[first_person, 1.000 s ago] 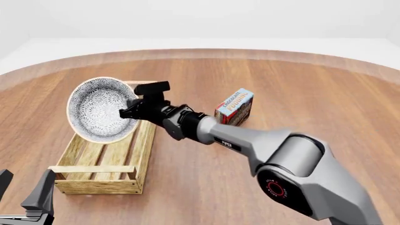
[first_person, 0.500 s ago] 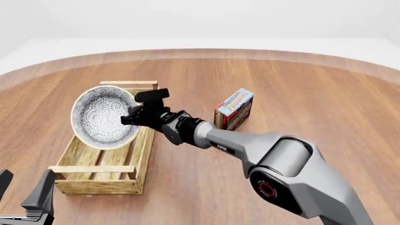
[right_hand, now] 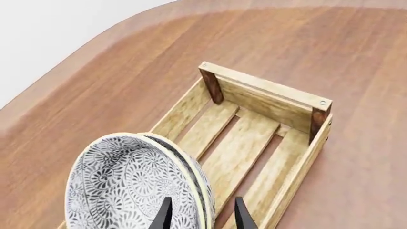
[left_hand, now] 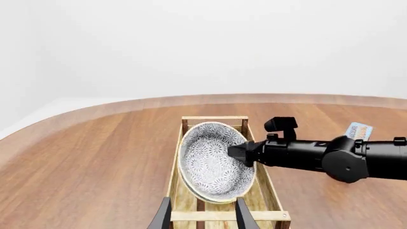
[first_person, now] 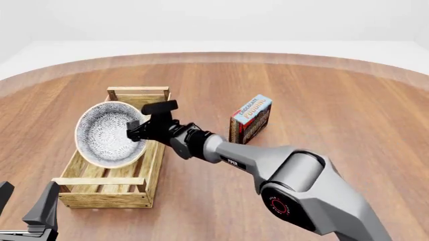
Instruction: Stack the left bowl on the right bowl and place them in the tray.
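Two patterned grey-and-white bowls (first_person: 104, 133) are nested into one stack, tilted steeply on edge over the tray (first_person: 138, 92), a long light-wood crate. My right gripper (first_person: 134, 131) is shut on the stack's right rim. In the right wrist view the two rims of the bowls (right_hand: 121, 186) show side by side between the fingers, above the tray's slatted floor (right_hand: 245, 143). The left wrist view shows the bowls (left_hand: 207, 160) low inside the tray (left_hand: 213, 118), with the right gripper (left_hand: 237, 153) at their rim. My left gripper (first_person: 25, 203) stays open near the front left corner, holding nothing.
A chocolate pudding box (first_person: 251, 118) stands upright to the right of the tray, just behind my right forearm (first_person: 254, 158). The tray's near end bar (first_person: 100, 182) lies between my left gripper and the bowls.
The right gripper has carried the tilted bowl stack downward and slightly toward the near end, lower into the tray. The left arm has not moved.
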### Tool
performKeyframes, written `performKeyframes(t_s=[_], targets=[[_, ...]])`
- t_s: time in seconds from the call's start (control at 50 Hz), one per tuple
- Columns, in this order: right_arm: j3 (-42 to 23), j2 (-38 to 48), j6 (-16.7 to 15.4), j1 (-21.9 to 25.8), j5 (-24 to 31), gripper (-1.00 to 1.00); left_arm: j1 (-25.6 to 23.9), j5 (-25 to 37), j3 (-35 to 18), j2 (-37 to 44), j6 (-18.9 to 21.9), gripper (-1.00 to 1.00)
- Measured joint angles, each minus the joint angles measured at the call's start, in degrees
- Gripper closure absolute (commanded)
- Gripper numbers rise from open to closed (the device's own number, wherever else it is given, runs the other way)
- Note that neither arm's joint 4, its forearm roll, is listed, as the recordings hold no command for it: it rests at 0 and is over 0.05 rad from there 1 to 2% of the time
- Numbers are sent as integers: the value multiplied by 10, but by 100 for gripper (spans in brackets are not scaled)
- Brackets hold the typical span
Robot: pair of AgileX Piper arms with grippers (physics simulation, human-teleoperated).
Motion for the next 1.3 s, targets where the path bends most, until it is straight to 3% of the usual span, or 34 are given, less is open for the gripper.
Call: performKeyframes(t_s=[0.72, 1.02, 1.3], targets=[[10, -17, 7, -16, 0, -100, 0, 0, 0, 0, 0, -100], [48, -72, -1, -35, 2, -100, 0, 0, 0, 0, 0, -100], [127, -169, -22, -40, -12, -100, 0, 0, 0, 0, 0, -100]])
